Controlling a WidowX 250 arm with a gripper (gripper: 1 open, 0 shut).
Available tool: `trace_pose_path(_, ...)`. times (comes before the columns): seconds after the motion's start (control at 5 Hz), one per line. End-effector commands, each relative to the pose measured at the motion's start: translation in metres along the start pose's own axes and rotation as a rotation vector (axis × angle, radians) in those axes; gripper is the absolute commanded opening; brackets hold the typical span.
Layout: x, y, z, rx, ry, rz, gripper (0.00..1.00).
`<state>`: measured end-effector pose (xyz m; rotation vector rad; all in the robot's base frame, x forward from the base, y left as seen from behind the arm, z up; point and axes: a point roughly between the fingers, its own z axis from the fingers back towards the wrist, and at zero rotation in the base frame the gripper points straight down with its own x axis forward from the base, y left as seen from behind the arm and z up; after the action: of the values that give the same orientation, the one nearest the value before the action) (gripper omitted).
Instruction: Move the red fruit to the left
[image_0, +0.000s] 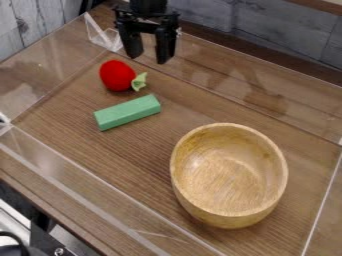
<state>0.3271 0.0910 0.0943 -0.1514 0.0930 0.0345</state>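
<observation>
The red fruit (118, 75) is small, round and matte, with a green leafy stem on its right side. It rests on the wooden table at upper left. My black gripper (148, 49) hangs above and behind it, a little to the right, pointing down. Its two fingers stand apart and open with nothing between them. There is a gap between the gripper and the fruit.
A green rectangular block (127, 112) lies just in front of the fruit. A large wooden bowl (229, 173) sits at lower right. Clear plastic walls (27, 150) edge the table surface. A grey plank wall runs behind.
</observation>
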Motion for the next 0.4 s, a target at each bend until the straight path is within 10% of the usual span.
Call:
trace_pose_path(0.0, -0.0018, -0.0082, 0.0396, 0.035, -0.106, 0.011, 1.00)
trace_pose_path(0.2, -0.0077, -0.0154, 0.0412, 0.035, -0.106, 0.024, 1.00)
